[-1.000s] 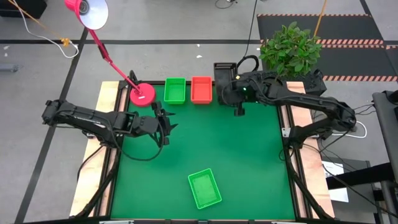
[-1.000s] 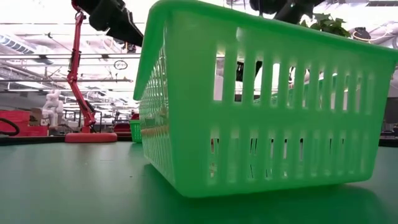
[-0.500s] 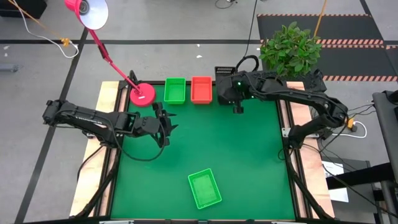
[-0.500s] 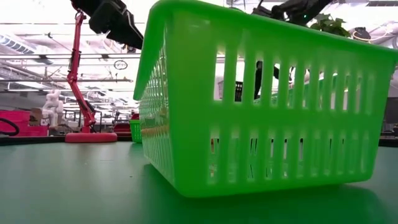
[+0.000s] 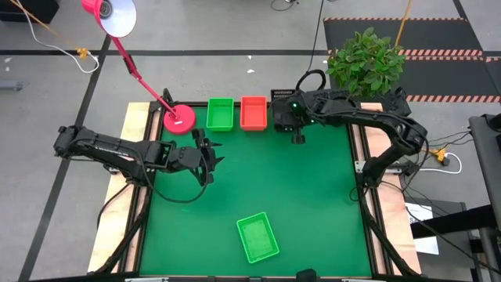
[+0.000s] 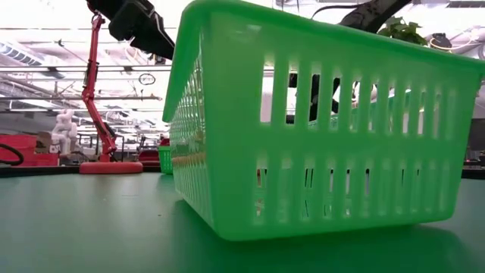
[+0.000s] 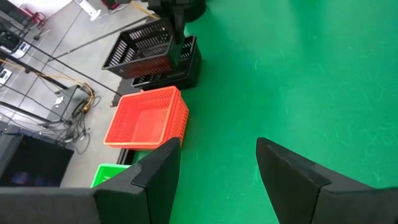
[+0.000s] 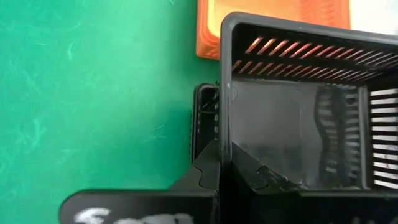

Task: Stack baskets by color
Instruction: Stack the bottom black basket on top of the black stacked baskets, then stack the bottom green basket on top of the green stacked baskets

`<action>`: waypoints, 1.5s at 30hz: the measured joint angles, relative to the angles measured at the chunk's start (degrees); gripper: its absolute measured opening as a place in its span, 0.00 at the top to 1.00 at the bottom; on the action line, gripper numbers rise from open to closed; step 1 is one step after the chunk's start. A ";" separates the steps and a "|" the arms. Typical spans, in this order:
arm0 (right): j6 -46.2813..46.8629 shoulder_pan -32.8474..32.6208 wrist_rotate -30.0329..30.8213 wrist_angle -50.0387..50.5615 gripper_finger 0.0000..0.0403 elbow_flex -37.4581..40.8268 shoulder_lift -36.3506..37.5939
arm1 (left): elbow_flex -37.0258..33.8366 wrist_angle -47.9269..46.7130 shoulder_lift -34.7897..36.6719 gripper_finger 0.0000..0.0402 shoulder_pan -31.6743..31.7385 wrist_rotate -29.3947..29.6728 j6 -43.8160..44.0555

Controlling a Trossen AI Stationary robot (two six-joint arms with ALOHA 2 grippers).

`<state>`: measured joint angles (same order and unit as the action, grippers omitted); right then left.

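Two arms work over the green table [image 5: 258, 180]. At the far edge the right gripper [image 5: 297, 135] is clenched on the rim of a black basket [image 7: 140, 53], holding it tilted just above the black stack [image 7: 177, 73] that sits at the far edge. Seen from the right wrist, the held basket's wall runs between the fingers, with the stack's rim showing below it and an orange-red basket [image 8: 273, 25] beyond. That orange-red basket [image 5: 253, 112] stands just beside the black stack, and a green basket [image 5: 220, 113] stands just beside it in turn; how many baskets are nested in each cannot be told. A lone green basket [image 5: 257, 237] lies slightly askew near the table's front edge, well apart from the row, and fills the low view. The left gripper [image 5: 208, 159] hangs above the left part of the table, fingers [image 7: 292, 180] spread and holding nothing. A pink lamp base [image 5: 179, 119] sits at the far left corner, beside the green basket of the row.
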<state>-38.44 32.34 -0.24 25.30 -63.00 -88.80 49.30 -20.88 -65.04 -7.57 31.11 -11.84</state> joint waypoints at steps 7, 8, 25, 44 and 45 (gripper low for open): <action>0.08 0.49 0.01 0.51 1.00 0.00 -0.08 | 0.00 -0.04 0.00 0.47 0.00 0.00 -0.22; 0.17 0.59 -0.04 0.70 1.00 0.00 -0.08 | 0.00 -0.04 0.00 0.47 0.00 0.00 -0.24; 0.34 1.01 0.08 -7.63 0.96 5.97 -0.08 | 0.00 -0.02 0.00 0.47 0.00 0.00 -0.44; 2.66 0.46 3.56 -7.37 0.62 6.05 1.41 | 0.00 0.11 0.00 0.47 0.00 -0.85 -0.16; 3.76 0.13 3.59 -7.15 0.60 6.05 2.20 | 0.00 0.23 0.00 0.47 -0.01 -1.17 -0.01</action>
<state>-34.68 32.46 3.35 18.15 -56.95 -86.60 49.30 -20.65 -65.04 -7.58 29.95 -11.84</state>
